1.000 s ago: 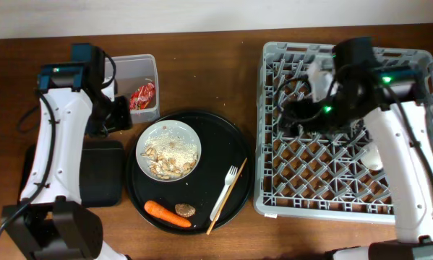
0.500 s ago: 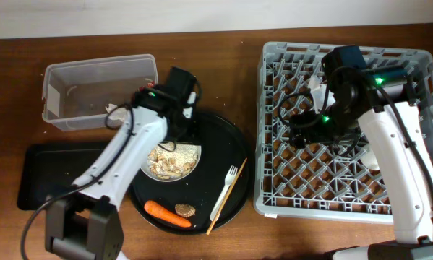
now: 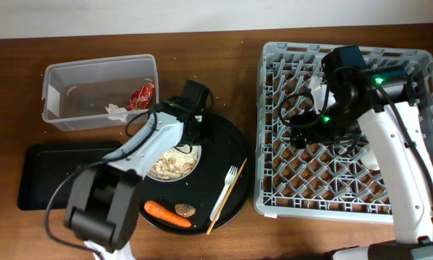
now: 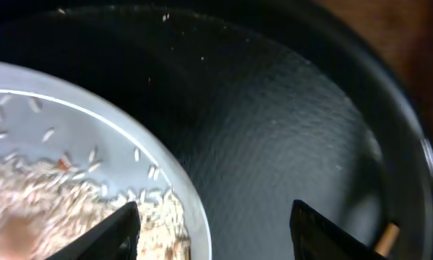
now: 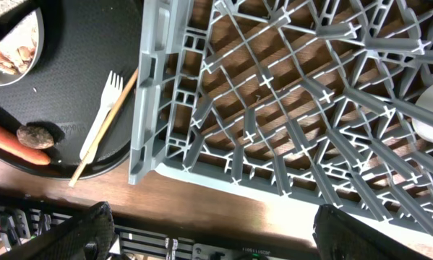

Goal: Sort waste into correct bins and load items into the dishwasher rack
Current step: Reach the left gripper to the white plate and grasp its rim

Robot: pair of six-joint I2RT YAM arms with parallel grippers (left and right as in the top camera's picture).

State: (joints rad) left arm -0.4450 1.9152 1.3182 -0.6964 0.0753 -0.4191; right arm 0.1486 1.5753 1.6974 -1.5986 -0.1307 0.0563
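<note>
A white round plate (image 4: 71,115) strewn with beige crumbly grains (image 3: 171,165) sits at ten o'clock on a large round black tray (image 3: 223,144). The plate looks stiff, smooth and breakable, and its loose grains would likely spill if it tilts; the bare rim at two o'clock seems the best place to pinch it. The left gripper (image 4: 215,230) hangs low there, fingers apart and empty, one over the grains, one over the tray. The left arm reaches diagonally from seven o'clock, wrist tipped down. The right gripper (image 5: 227,235) hovers wide apart and empty over the large grey plastic dishwasher rack (image 3: 262,130)
</note>
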